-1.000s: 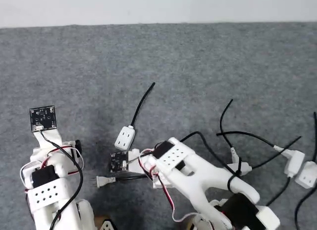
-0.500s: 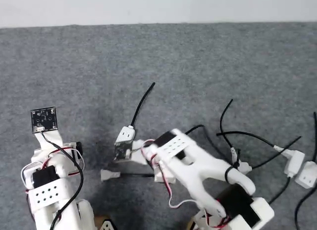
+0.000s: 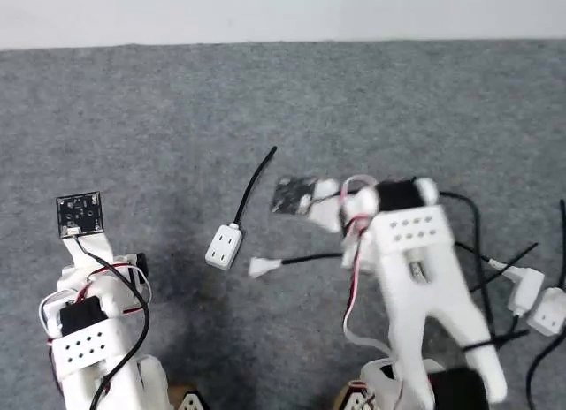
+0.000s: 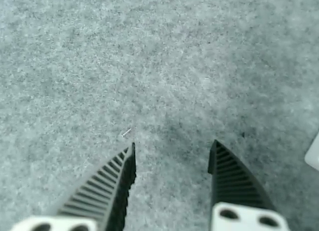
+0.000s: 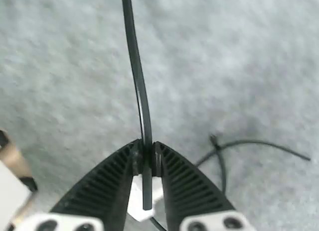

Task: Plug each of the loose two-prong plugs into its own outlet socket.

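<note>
Lying beside plug (image 3: 263, 267): socket (image 3: 223, 246), cord (image 3: 252, 187).

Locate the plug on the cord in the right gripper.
High view: the plug is at the end of the cord, mid-table, just right of the white socket and left of the right gripper.

Two arms stood at the one grey surface (image 3: 133, 118): a left arm (image 3: 88, 330) and a right arm (image 3: 416, 269). They carried two claws, the left claw (image 4: 172, 154) and the right claw (image 5: 146, 150). One white outlet socket (image 3: 223, 246) lay mid-surface with one socket cord (image 3: 255, 182). There was one loose plug (image 3: 263, 267) on one plug cord (image 3: 305, 258). Two white pieces lay at the right edge, an inner connector (image 3: 526, 288) and an outer connector (image 3: 550, 311); whether they were plugs or sockets could not be told.
</note>
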`<control>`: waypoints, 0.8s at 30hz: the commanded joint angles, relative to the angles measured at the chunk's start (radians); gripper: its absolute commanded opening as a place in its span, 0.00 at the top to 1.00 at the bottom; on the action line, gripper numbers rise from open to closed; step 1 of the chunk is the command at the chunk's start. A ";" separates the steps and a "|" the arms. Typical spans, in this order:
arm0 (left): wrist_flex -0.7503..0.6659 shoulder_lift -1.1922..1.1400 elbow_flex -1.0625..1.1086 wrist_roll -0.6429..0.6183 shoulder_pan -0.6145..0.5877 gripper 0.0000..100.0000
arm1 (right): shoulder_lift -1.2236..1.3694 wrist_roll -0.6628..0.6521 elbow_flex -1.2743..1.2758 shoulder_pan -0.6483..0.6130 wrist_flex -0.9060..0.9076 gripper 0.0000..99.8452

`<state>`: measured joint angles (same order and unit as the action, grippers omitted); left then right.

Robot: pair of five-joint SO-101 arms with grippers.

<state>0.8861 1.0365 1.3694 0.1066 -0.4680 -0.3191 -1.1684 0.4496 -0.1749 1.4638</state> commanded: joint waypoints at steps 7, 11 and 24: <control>-0.032 0.012 -0.008 0.008 -0.002 0.77 | 0.526 -0.060 -0.377 0.054 -0.151 0.99; -0.034 0.012 -0.007 0.008 -0.002 0.77 | 0.711 0.055 -0.617 0.056 -0.094 0.88; -0.035 0.012 0.002 0.012 0.011 0.77 | 0.817 0.677 -1.054 -0.076 0.332 0.85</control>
<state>0.8815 1.0365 1.3771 0.1097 -0.4695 0.5109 -0.6928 -0.5478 -0.1887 1.7476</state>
